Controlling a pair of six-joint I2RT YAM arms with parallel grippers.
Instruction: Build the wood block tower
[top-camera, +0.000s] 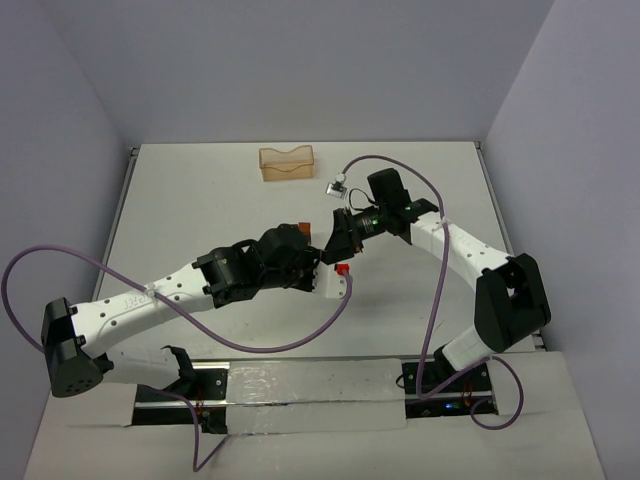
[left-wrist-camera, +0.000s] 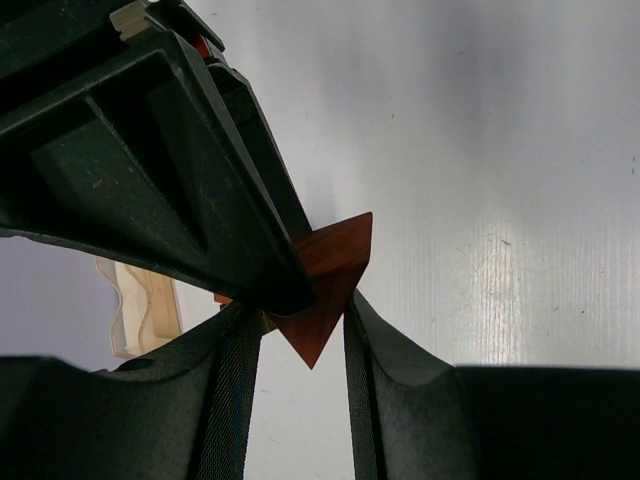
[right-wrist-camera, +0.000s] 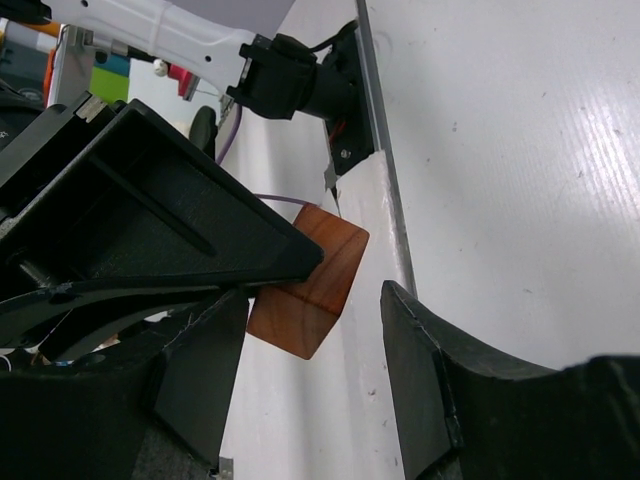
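Note:
A reddish-brown wooden wedge sits between the fingertips of my left gripper, which is shut on it above the table. It also shows in the right wrist view, partly covered by a left finger. My right gripper is open around the wedge: one finger is close beside it and the other stands apart with a clear gap. In the top view both grippers, left and right, meet at the table's middle and hide the wedge. Another reddish-brown block is in view on the table, partly hidden by my left gripper.
A pale orange translucent tray stands at the back of the white table, left of centre; it also shows in the left wrist view. Purple cables loop over the table from both arms. Walls close the sides.

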